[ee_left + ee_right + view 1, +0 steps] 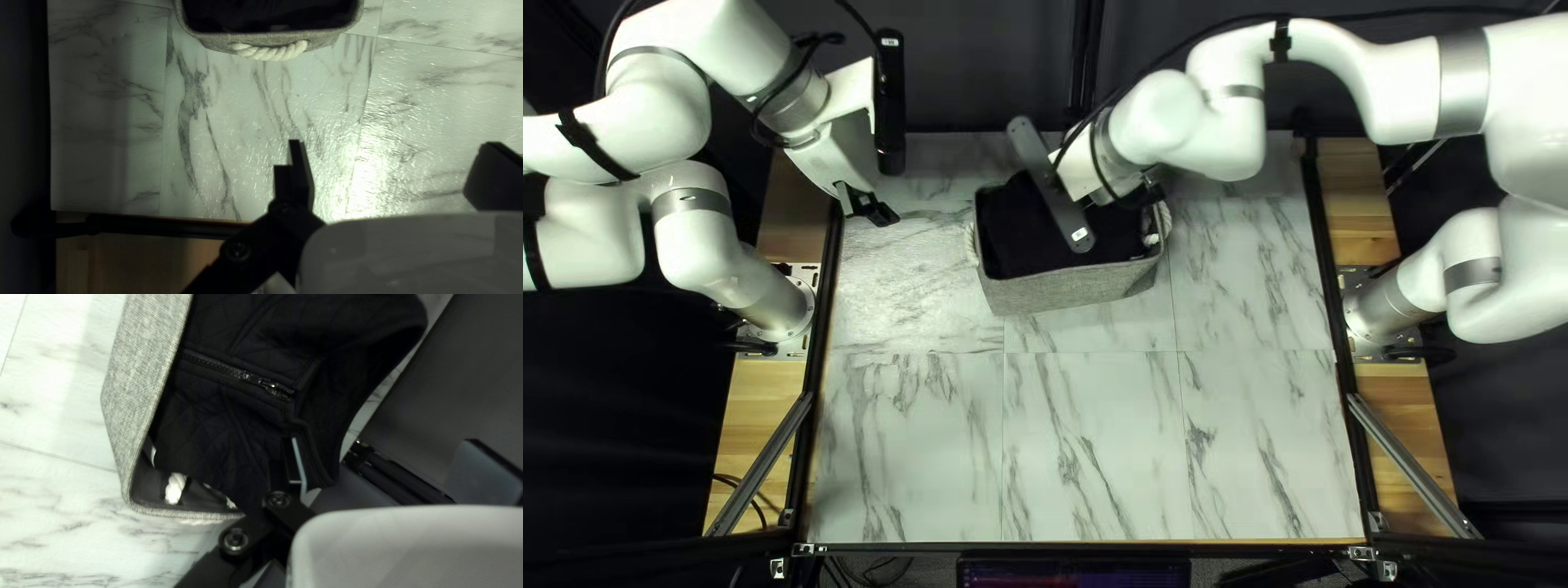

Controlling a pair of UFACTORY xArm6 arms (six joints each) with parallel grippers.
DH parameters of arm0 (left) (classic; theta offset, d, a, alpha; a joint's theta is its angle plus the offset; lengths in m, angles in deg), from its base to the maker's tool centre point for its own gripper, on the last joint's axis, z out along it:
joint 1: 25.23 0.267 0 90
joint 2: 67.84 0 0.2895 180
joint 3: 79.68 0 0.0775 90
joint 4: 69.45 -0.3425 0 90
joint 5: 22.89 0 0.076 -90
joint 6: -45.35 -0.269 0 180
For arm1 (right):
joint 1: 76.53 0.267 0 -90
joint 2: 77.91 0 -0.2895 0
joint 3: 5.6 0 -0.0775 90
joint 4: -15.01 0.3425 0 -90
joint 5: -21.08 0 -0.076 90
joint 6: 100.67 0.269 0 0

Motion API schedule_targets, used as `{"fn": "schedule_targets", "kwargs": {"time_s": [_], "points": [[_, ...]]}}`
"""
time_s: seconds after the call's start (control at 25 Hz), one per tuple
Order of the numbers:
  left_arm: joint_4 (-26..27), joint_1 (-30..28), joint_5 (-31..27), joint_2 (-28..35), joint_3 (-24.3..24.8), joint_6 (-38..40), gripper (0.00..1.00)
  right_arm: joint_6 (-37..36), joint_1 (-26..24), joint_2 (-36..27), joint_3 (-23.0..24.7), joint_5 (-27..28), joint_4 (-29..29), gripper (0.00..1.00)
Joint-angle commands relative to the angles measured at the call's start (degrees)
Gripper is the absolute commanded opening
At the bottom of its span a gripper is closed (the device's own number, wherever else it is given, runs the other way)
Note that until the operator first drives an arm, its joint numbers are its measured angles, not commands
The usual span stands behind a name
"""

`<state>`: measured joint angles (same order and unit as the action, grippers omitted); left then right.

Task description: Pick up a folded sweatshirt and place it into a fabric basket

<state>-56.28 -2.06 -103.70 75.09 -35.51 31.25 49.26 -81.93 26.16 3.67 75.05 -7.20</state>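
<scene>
From here, the basket [1073, 289] sits on the far half of the table [1089, 436], around the middle, its two handles at its left and right ends. The sweatshirt [234, 419] lies in it — partly over the far rim. One arm base [784, 310] stands left, another right; the curtain [980, 76] hangs behind, and a screen [1073, 573] lies beyond the near edge.

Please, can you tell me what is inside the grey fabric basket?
Inside the basket is a dark quilted garment with a zipper; white rope shows at an inner corner. The garment covers whatever may be under it.
</scene>
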Motion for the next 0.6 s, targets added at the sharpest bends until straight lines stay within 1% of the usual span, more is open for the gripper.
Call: {"fn": "schedule_targets", "kwargs": {"time_s": [0.04, 0.16, 0.28, 0.36, 0.44, 0.56, 0.6], "points": [[-1.1, -1.3, -2.0, 0.5, -1.5, 1.3, 1.0, 0.7, 0.0, 1.0, -0.1, -1.2, 0.5, 1.0], [-1.4, -1.5, -2.9, 0.7, -2.0, 1.6, 1.0, 0.8, 0.6, 2.7, -1.9, -1.5, 0.9, 1.0], [-1.4, -1.5, -2.9, 0.7, -2.0, 1.6, 1.0, -1.4, 1.0, 5.1, -4.0, -2.7, 2.3, 1.0], [-1.4, -1.5, -2.9, 0.7, -2.0, 1.6, 1.0, -3.6, 0.9, 6.0, -4.4, -3.6, 3.7, 1.0], [-1.4, -1.5, -2.9, 0.7, -2.0, 1.6, 1.0, -4.0, 0.8, 6.9, -4.9, -3.9, 3.6, 1.0], [-1.4, -1.5, -2.9, 0.7, -2.0, 1.6, 1.0, -2.8, 0.1, 6.5, -3.6, -3.8, 2.8, 1.0], [-1.4, -1.5, -2.9, 0.7, -2.0, 1.6, 1.0, -1.9, -0.7, 4.8, -1.1, -5.0, 2.0, 1.0]]}}
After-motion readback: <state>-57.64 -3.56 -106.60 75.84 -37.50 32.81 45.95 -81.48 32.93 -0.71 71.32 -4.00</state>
